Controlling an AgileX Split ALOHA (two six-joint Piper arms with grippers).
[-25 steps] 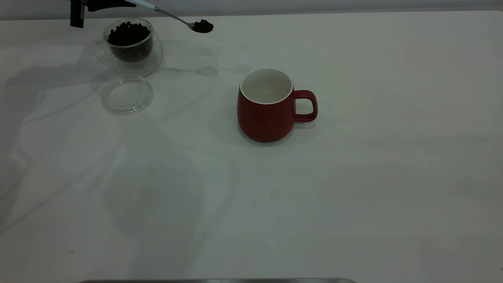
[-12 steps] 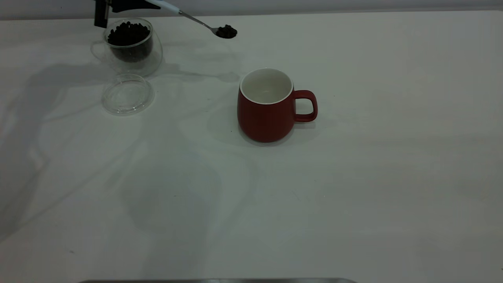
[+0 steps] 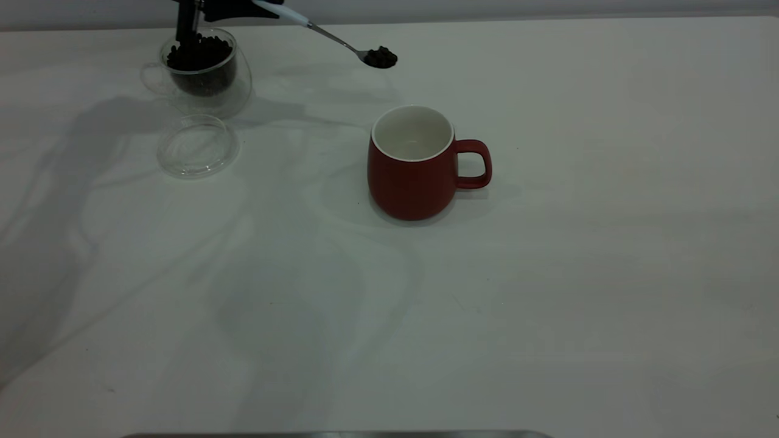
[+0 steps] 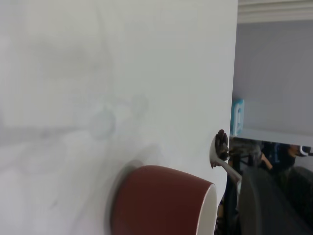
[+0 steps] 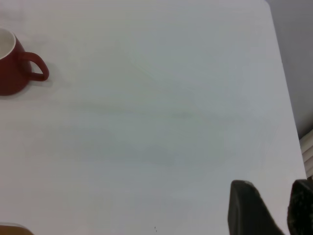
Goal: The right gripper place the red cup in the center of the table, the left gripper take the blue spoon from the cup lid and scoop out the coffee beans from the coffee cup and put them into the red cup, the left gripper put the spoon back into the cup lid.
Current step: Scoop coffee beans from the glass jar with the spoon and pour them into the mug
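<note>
White counter [image 3: 548, 274] has the red cup [image 3: 411, 170] around the middle, empty. Left gripper [image 3: 234, 8], clamped on the blue spoon [image 3: 341, 39], holds coffee beans [image 3: 381, 56] just behind it. Right gripper [image 5: 266, 208] parked, fingers apart.

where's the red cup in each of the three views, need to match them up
Exterior view: the red cup stands upright near the middle of the table, handle toward the right arm's side.
Left wrist view: the red cup fills the lower edge, white rim beside the bean-loaded blue spoon.
Right wrist view: the red cup sits at the picture's edge, partly cut off, handle showing.
Shared landmark: the cup's white rim against the white table.
</note>
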